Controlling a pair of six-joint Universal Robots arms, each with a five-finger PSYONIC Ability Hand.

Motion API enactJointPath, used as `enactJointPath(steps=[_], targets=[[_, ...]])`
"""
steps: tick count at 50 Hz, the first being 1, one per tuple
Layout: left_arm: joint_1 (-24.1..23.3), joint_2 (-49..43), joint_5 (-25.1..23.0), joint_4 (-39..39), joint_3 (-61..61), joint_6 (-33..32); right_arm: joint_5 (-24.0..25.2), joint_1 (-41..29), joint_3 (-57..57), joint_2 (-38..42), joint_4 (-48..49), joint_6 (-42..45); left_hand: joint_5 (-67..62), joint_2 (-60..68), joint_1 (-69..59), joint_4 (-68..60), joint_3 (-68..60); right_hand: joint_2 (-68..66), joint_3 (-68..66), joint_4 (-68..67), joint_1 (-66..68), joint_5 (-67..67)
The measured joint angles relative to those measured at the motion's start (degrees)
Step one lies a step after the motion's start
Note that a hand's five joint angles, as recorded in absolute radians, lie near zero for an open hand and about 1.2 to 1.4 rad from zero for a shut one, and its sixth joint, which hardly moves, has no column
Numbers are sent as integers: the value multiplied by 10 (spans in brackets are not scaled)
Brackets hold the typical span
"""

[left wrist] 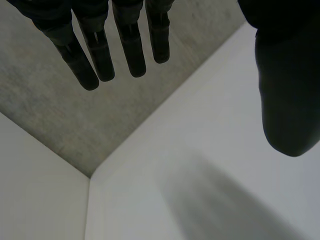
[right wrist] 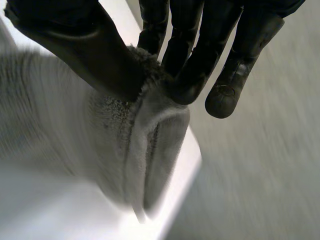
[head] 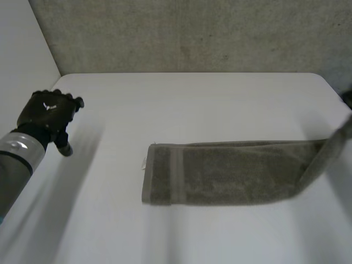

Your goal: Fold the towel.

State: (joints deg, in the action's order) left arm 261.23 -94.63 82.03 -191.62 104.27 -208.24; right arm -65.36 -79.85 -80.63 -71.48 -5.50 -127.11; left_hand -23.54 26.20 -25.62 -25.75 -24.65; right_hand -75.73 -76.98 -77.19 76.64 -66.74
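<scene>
Towel (head: 231,173): fuzzy grey terry, long flat oblong

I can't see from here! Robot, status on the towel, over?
Left robot hand open, holding nothing. Right robot hand pinches raised end of grey-brown terry towel; rest flat on white table. Nothing in the way.

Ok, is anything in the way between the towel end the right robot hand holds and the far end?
Nothing visible. The right robot hand pinches one end of the towel, raised off the table; the rest lies flat with nothing on it. The left robot hand is open, well apart from it.
</scene>
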Motion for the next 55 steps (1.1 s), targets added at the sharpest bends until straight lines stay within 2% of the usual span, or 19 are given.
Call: enactJointPath(steps=[6,13,17,22,24,26,27,28,30,37,43,49,55], targets=[[-7,-10,1,-2,-35,63,-20,-194,29,0,-7,-33,0,0,0,0,0,-2,-2,0,0,0],[-31,-39,3,-2,-55,117,-36,-415,23,57,32,-45,0,0,0,0,0,-2,-3,0,0,0],[-51,-57,4,-2,-56,124,-38,-491,12,101,45,-46,0,0,0,0,0,-2,-3,0,0,0],[-69,-76,6,-2,-53,124,-37,-534,3,148,48,-46,0,0,0,0,0,-1,14,16,-6,7],[-72,-80,6,-2,-52,124,-37,-538,1,157,48,-47,0,0,0,0,0,32,42,45,-40,33],[-80,-89,6,-2,-50,123,-37,-538,-1,165,48,-52,0,0,0,0,0,266,273,280,-269,276],[-82,-91,6,-2,-50,123,-37,-537,-1,166,49,-54,0,0,0,0,0,338,330,337,-339,336],[-86,-95,6,-2,-51,123,-37,-534,-2,163,49,-61,0,0,0,0,0,458,449,459,-460,460],[-94,-102,6,-3,-53,123,-36,-523,-6,146,51,-86,0,0,0,0,0,596,602,607,-597,619],[-135,-115,7,-3,-66,126,-23,-454,-49,36,67,-203,0,0,0,0,0,614,629,623,-632,635],[-193,-122,8,-8,-89,145,-1,-362,-124,-66,91,-288,-1,0,0,0,0,614,629,623,-633,635],[-251,-151,8,-11,-124,193,22,-274,-193,-103,93,-295,-10,0,0,0,-1,614,629,623,-634,635],[-297,-213,13,-8,-164,229,54,-211,-257,-98,96,-252,-14,0,0,0,-1,614,629,623,-635,635]])
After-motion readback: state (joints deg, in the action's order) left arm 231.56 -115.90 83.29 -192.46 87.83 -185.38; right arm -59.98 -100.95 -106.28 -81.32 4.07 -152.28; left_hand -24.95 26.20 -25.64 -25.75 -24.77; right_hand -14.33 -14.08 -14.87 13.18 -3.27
